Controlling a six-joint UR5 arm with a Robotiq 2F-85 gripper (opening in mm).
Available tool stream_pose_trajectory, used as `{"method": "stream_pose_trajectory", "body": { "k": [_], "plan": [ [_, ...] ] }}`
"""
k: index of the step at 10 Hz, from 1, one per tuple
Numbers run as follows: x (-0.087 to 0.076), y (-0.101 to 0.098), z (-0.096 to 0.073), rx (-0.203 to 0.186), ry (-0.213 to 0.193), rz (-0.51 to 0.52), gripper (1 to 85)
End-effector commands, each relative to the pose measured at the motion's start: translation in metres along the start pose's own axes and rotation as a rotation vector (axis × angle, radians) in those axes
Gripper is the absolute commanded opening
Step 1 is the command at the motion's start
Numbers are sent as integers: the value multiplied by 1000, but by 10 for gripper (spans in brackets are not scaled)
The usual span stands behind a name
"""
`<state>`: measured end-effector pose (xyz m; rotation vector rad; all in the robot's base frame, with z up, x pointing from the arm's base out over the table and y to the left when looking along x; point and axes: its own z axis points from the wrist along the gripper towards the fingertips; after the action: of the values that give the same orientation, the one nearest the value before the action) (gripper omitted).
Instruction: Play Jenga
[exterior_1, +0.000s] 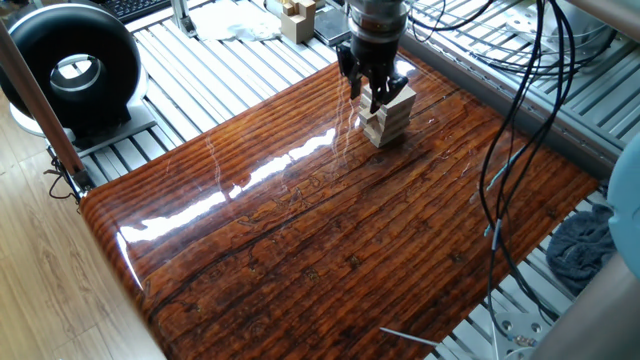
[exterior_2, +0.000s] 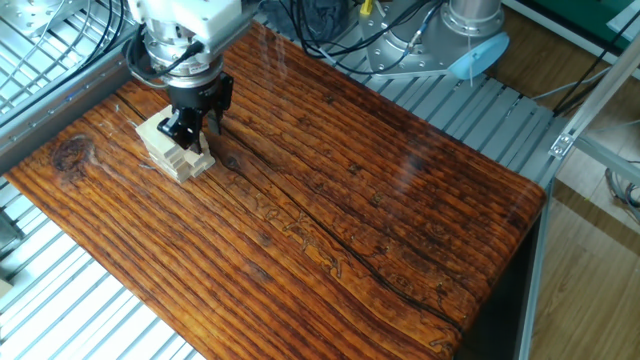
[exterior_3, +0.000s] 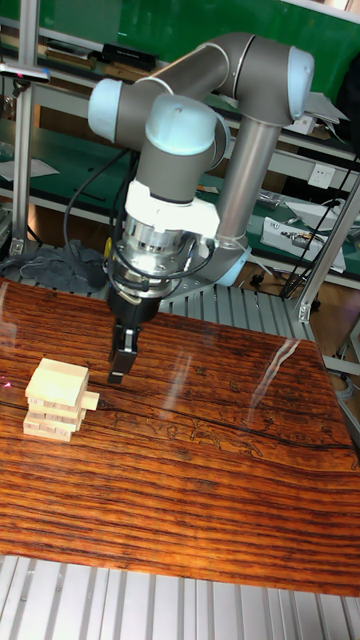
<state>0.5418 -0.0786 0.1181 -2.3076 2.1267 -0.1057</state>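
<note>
While the tower (exterior_1: 388, 117) stands whole near the table (exterior_1: 330, 240) corner, one block looks partly drawn out. From the other side, gripper (exterior_2: 190, 127) hovers against it, fingers about half open, apparently empty. Tall view: one block (exterior_3: 90, 401) protrudes.

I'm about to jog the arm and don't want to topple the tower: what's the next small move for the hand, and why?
Probably a small, slow drop to the level of the protruding block. In the tall view the hand hangs close beside the Jenga tower, fingertips slightly above that block; contact is unclear.
</note>
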Motion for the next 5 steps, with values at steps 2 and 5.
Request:
{"method": "stream_pose_trajectory", "body": {
  "k": [2,5],
  "plan": [
    [-2,2,13,5,-50,58,460],
    [1,6,22,2,-81,104,460]
  ]
}}
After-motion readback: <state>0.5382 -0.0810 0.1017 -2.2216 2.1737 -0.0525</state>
